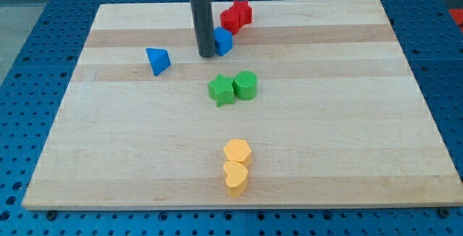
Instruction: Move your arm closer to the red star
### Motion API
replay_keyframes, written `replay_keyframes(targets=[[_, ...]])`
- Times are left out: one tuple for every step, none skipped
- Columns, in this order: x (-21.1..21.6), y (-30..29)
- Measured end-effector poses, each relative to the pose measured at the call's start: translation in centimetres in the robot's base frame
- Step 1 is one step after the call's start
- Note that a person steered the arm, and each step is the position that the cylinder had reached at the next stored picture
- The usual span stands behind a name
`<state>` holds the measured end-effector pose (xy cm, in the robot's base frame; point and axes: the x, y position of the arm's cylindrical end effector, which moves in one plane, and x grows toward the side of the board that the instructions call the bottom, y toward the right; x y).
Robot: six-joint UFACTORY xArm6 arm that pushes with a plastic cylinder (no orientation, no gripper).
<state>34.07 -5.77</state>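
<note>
Two red blocks, two blue, two green, two yellow. Rod upright, my tip (206,53) touching blue cube's (223,40) left; no fingers. Red star (231,18) far, just right.

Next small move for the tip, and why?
Probably slide my tip toward the view's top right, skirting the blue cube block it sits beside. The red star block lies just beyond that cube, near the wooden board's top edge.

My tip (206,53) just left of blue block (223,40), below red star (236,14).
</note>
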Motion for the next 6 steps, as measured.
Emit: replay_keyframes(targets=[[0.6, -0.5], [1.5, -2.8], [-1.2, -5.5], [-8.3, -5.4], [-14.3, -4.4], [-14.8, -4.1]])
